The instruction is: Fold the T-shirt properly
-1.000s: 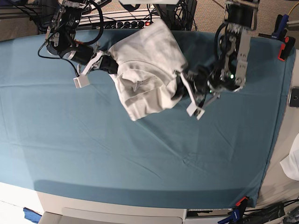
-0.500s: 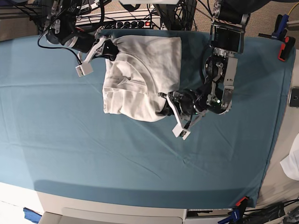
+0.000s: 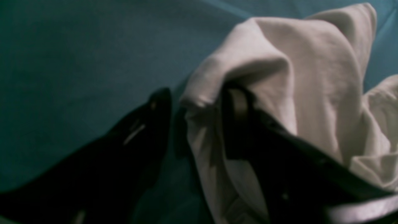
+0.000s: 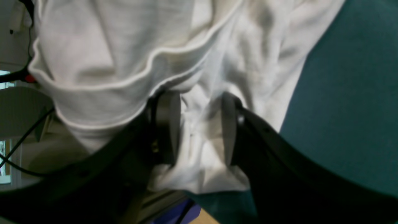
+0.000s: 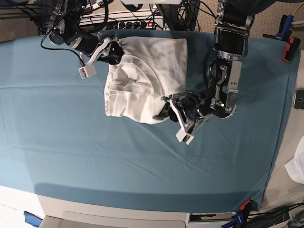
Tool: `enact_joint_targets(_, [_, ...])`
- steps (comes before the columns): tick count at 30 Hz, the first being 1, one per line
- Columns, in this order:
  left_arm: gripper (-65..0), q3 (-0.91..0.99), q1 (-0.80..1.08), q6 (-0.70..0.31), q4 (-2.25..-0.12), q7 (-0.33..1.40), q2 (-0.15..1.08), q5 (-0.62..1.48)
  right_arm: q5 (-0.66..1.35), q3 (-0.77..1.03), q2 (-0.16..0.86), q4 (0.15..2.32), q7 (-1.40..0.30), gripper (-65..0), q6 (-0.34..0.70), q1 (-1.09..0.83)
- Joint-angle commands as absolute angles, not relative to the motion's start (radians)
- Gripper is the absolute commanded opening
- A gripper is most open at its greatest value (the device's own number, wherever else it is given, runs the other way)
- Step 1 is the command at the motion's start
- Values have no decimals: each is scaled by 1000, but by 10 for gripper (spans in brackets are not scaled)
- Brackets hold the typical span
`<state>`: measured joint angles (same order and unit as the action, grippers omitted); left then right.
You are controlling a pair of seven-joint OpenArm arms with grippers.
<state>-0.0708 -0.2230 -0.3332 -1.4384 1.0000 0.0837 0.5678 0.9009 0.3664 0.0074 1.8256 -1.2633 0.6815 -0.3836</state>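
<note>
The teal table cloth [image 5: 142,161] carries the T-shirt [image 5: 142,80] at its far middle, a bunched, roughly folded white pile that a second ago hung slanted and has since settled flatter. Both hands have just let go – the left gripper [image 3: 199,105] stands parted with one finger under a fold, the right gripper [image 4: 199,124] parted around loose cloth, neither pinching – so this fold looks laid, with smoothing likely left
</note>
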Motion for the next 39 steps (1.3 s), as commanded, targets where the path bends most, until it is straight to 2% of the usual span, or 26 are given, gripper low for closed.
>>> enact_joint_targets(1, [-362, -70, -250, -340, -1454, 979, 84, 586, 896, 378, 12, 1840, -1245, -414, 684, -367])
enact_joint_targets(7, [-362, -69, -275, -340, -1467, 980, 122, 567, 877, 527, 21, 1840, -1245, -414, 684, -281])
enact_joint_targets(11, [-362, -69, -313, -337, -1471, 1005, 184, 551, 877, 638, 81, 1840, -1245, -414, 684, -252])
enact_joint_targets(18, [-362, -68, -327, -320, -1501, 1068, 319, 553, 874, 823, 182, 1840, -1262, -415, 683, -268])
enact_joint_targets(23, [-367, -47, -294, -311, -1583, 1093, 419, 550, 926, 879, 225, 1840, -1291, -415, 676, -340])
enact_joint_targets(29, [-367, 72, -95, -311, -1739, 1104, 492, 589, 939, 879, 229, 1840, -1294, -415, 676, -447])
enact_joint_targets(39, [-367, 384, 458, -315, -2143, 1106, 505, 606, 1003, 879, 230, 1840, -1326, -415, 677, -545])
